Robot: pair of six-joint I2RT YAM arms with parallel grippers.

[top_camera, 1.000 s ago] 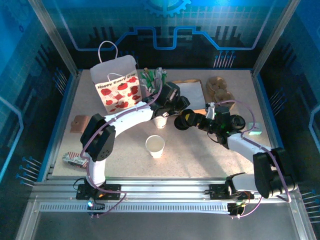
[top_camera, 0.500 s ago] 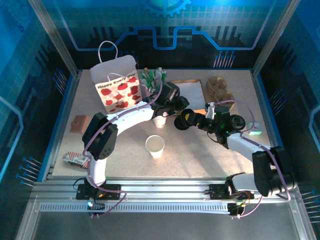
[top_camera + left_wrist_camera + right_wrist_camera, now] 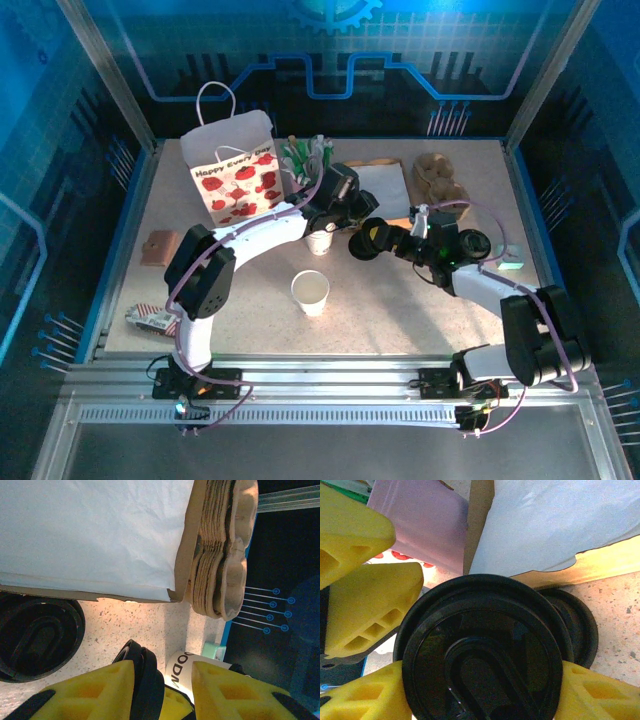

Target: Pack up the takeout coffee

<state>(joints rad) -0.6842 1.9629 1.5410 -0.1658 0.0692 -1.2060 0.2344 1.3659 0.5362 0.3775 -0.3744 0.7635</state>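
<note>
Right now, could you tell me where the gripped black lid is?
In the top view the black lid is mid-table, clamped in the right gripper, just right of the white cup below the left gripper.

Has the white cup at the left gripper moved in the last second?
No. The white cup holds its spot, just as far from the lower right corner of the gift bag.
</note>
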